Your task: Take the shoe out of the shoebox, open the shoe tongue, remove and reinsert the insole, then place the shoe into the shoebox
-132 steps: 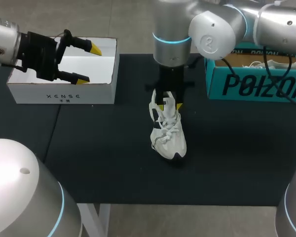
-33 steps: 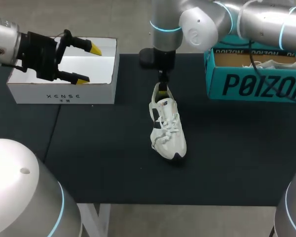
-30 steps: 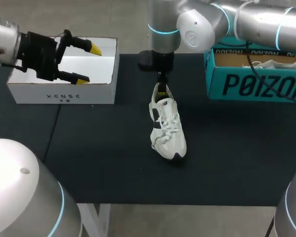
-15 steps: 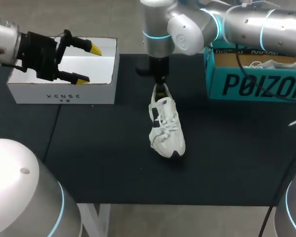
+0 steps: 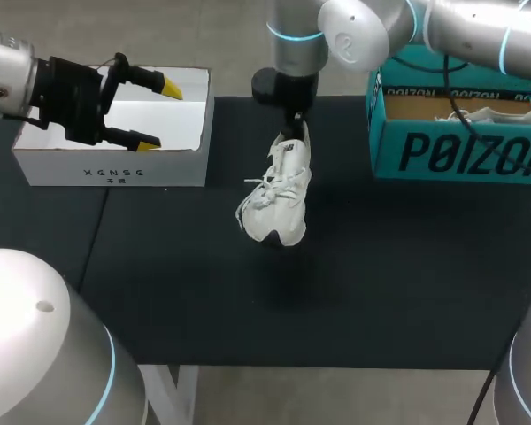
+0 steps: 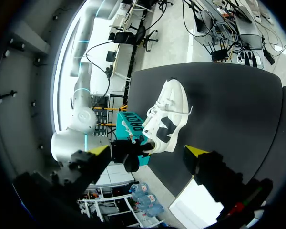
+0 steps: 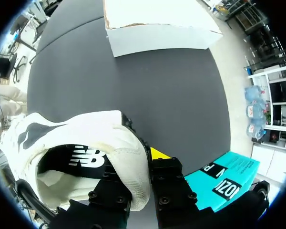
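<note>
Head cam: I can't see right gripper (image 5: 294, 124) tips, hidden behind shoe (image 5: 279, 190) heel. R wrist cam: inner finger buried in heel collar, one yellow tip (image 7: 158, 153) shows; toe cut off at rim. Also teal shoebox (image 5: 460, 146) cropped at edge.

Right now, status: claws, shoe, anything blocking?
Left claw open above white box. Right claw shut on shoe heel, shoe hanging toe-down. Nothing seen between shoe and white box or teal box.

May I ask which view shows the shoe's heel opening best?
The right wrist view: the shoe is close up, opening visible, heel wall pinched by the right hand. The head view shows the whole shoe from above; the left wrist view, its outside.
</note>
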Motion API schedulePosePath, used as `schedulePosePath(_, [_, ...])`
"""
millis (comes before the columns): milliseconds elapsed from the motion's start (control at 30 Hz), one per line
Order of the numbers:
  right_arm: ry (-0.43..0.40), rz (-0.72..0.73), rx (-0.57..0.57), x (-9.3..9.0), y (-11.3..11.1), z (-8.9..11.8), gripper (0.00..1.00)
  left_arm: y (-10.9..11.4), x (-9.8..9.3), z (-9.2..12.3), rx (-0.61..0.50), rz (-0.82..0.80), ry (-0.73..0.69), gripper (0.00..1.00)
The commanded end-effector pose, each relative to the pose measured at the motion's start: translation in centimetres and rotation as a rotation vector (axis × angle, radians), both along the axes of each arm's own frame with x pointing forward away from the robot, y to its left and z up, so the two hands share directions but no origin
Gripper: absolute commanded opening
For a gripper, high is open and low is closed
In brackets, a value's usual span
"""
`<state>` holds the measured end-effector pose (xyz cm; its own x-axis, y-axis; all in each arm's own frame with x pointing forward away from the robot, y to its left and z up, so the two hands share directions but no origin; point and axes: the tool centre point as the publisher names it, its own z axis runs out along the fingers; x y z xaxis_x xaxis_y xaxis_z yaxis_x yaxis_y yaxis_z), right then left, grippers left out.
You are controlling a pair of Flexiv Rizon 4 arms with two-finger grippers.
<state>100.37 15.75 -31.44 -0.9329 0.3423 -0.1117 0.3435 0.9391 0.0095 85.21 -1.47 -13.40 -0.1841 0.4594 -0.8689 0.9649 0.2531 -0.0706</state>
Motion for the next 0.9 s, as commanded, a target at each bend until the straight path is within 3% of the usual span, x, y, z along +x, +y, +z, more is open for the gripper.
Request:
schedulePosePath(33, [-0.080, -0.069, 0.029, -1.5, -3.6, 4.6, 0.00, -0.1, 0.1, 0.0, 0.001, -0.001, 0.000, 1.00])
schedulePosePath(167, [-0.107, -0.140, 0.046, -1.1, -4.9, 6.0, 0.00, -0.1, 0.1, 0.0, 0.001, -0.001, 0.000, 1.00])
schedulePosePath(767, [-0.107, -0.140, 0.046, -1.1, -4.9, 6.0, 0.00, -0.1, 0.1, 0.0, 0.001, -0.001, 0.000, 1.00])
schedulePosePath(900, [-0.175, -0.200, 0.089, 2.0, -4.0, 9.8, 0.00, -0.1, 0.1, 0.0, 0.001, -0.001, 0.000, 1.00])
